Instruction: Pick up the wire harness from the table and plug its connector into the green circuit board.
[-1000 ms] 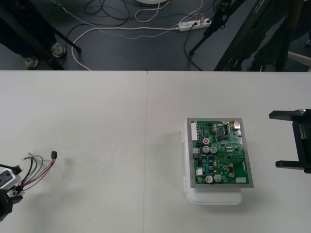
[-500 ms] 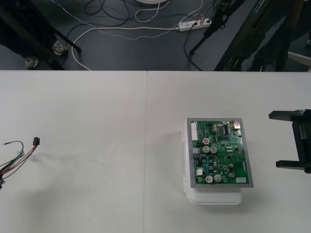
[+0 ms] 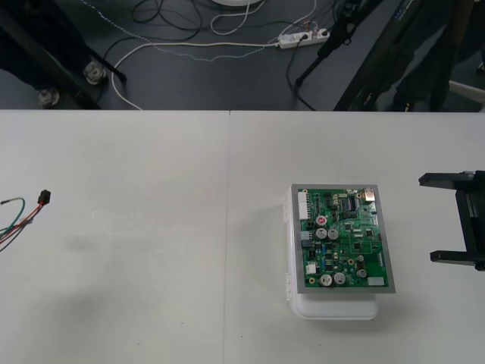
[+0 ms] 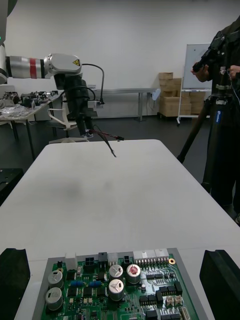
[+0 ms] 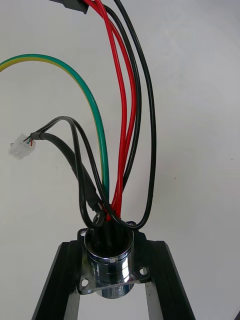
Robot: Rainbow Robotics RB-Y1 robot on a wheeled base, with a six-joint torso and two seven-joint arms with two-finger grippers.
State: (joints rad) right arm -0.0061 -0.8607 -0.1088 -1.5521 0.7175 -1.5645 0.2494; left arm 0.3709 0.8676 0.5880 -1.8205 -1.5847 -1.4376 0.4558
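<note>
The wire harness [image 3: 17,218] hangs above the table at the far left edge, its small black plug [image 3: 44,196] pointing toward the middle. In the left wrist view my left gripper [image 5: 107,250] is shut on the round metal socket [image 5: 106,262]; red, black and green wires [image 5: 122,125] rise from it, with a small white connector [image 5: 20,150] off to one side. The right wrist view shows the left gripper [image 4: 82,120] far across the table, wires dangling. The green circuit board [image 3: 342,237] sits on its white base [image 3: 337,307] at the right. My right gripper [image 3: 452,218] waits open beside the board.
The harness throws a faint shadow [image 3: 83,244] on the table below it. A seam [image 3: 228,227] runs down the middle of the table. From the right wrist, the board [image 4: 115,295] lies just ahead, between my right fingers [image 4: 12,280].
The harness has risen off the table and shifted left and away from me; the left gripper has left the front view's edge. The right arm has not moved.
</note>
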